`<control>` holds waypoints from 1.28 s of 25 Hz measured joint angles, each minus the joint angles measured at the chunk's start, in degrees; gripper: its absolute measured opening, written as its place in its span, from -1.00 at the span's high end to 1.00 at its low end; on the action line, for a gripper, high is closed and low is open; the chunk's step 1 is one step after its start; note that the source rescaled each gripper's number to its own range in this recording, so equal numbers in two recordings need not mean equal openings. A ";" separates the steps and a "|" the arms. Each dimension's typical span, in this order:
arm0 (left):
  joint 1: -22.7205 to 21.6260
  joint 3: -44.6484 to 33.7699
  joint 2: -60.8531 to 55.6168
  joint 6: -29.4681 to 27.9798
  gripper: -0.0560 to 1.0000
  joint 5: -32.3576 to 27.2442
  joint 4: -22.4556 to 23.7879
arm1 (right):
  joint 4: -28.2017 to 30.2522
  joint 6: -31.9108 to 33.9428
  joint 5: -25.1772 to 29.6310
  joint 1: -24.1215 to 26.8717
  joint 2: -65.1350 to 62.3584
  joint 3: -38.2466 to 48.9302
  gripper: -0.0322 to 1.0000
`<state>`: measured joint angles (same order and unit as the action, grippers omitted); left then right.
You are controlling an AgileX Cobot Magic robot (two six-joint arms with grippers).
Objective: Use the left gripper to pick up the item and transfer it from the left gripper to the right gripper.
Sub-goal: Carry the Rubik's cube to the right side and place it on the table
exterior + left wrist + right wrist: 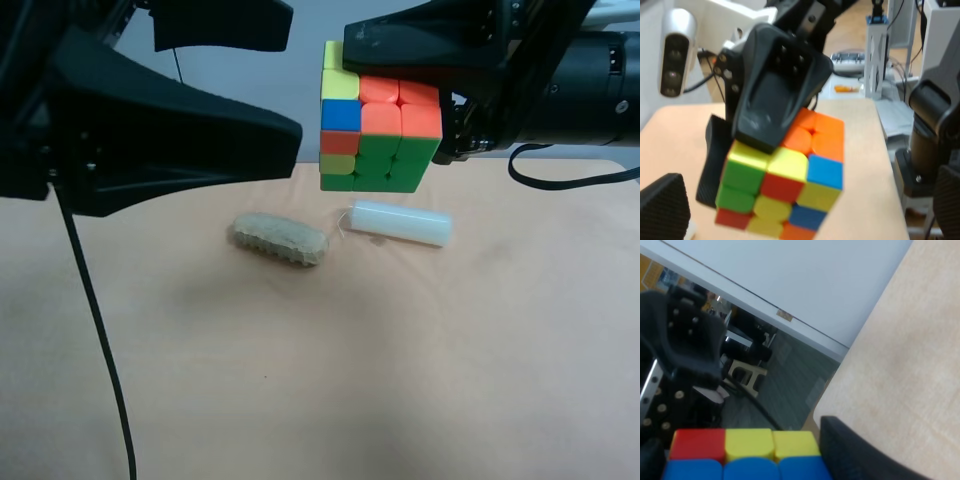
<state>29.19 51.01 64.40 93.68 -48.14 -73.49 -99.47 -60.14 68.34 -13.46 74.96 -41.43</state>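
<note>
The puzzle cube hangs in the air above the tan table. The right gripper, on the arm at the exterior high view's right, is shut on it, one finger over the top. In the left wrist view its fingers clamp the cube. The right wrist view shows the cube's red, yellow and blue squares beside a finger. The left gripper is open just beside the cube, not touching it; its fingertips stand wide apart.
A tan ridged oblong lump and a white cylinder lie on the table under the cube. A black cable hangs from the arm at the view's left. The table's back edge is just behind.
</note>
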 joint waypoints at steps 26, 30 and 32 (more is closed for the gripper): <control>0.00 -6.98 -31.05 -72.46 -1.00 -1.37 54.12 | 0.00 0.00 0.00 0.00 0.00 0.00 0.94; 0.00 -8.73 -35.72 -81.63 -1.00 -7.23 61.60 | 0.00 0.00 0.00 0.00 0.00 0.00 0.94; 0.00 -10.00 -38.21 -84.92 -1.00 -9.87 63.82 | 0.00 0.00 0.00 0.00 0.00 0.00 0.94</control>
<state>29.19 41.02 26.19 8.76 -58.01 -9.67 -99.47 -60.14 68.34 -13.46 74.96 -41.43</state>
